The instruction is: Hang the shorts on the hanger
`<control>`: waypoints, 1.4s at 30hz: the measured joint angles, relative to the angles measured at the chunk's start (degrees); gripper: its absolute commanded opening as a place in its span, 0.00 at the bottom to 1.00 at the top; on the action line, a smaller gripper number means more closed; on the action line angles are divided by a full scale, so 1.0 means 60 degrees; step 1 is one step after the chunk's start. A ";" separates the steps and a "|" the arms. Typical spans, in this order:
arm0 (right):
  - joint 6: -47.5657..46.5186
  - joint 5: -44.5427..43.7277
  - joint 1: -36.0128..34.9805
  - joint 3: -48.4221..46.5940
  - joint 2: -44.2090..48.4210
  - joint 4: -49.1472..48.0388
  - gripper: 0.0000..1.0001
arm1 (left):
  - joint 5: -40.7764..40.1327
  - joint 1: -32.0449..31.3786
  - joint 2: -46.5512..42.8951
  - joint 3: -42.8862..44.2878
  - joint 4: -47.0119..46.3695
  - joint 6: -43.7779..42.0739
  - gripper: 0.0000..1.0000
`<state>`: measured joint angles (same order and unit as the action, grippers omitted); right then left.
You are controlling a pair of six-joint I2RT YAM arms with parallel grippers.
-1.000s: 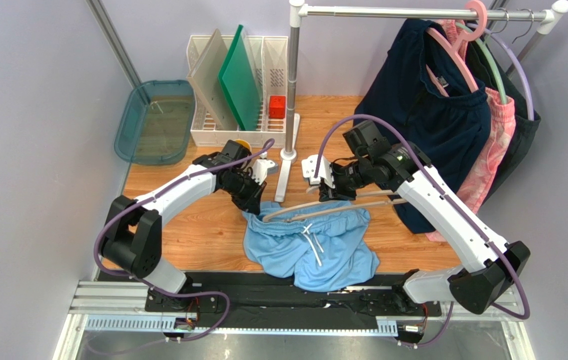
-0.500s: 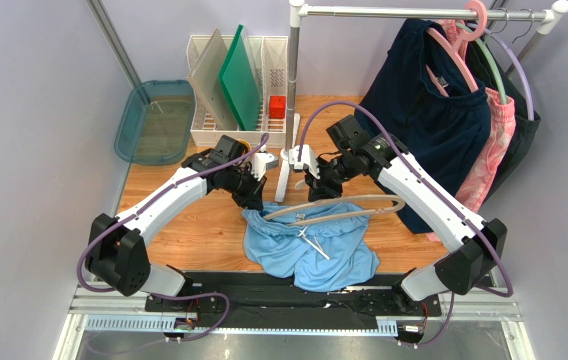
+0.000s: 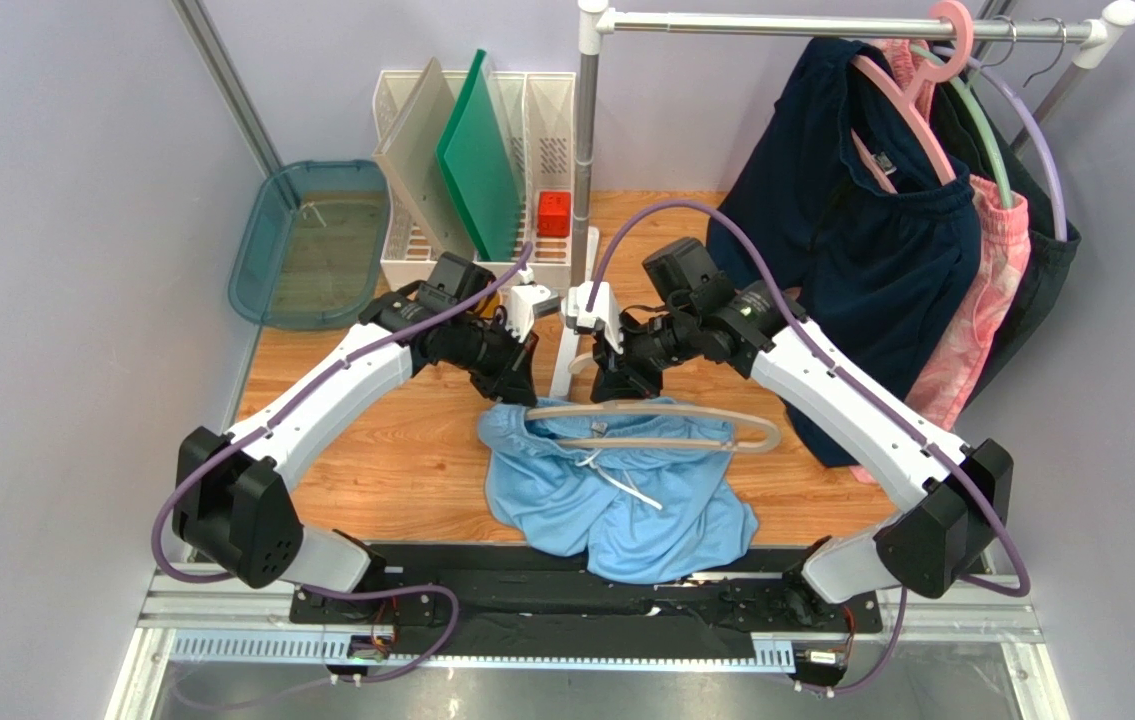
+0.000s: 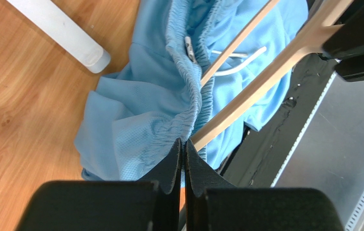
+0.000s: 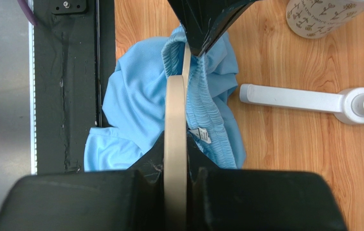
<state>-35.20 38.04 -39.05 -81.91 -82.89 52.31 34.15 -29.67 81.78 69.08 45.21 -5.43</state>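
Sky-blue fabric shorts (image 3: 618, 495) lie just before the white rail foot (image 5: 290, 98), waistband pinched by left gripper (image 4: 183, 147); right gripper (image 5: 175, 144) clamps thin beige hanger (image 3: 693, 414). Hold waistband taut, slide hanger arm, seemingly entering, deeper.

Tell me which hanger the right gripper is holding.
The pale beige hanger, over the shorts, clamped in the right gripper. The pink hanger, green hanger and lilac hanger hang on the rail.
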 measured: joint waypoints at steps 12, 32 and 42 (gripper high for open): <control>-0.0168 0.0357 -0.0044 0.1417 0.0543 -0.1304 0.00 | 0.1512 0.1494 -0.0667 0.0160 0.1625 -0.3166 0.69; -0.1366 0.1457 -0.0040 0.1428 0.0710 -0.1384 0.01 | 0.0747 -0.0579 -0.2065 -0.2637 -0.0266 -0.7836 0.03; 0.0368 0.1413 0.0678 0.1424 0.1453 -0.1202 0.92 | 0.0222 -0.0688 -0.2721 -0.3410 -0.0769 -0.7326 0.00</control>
<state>-32.99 46.52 -34.98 -73.36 -74.17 45.10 35.48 -33.80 65.45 48.62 40.60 -49.39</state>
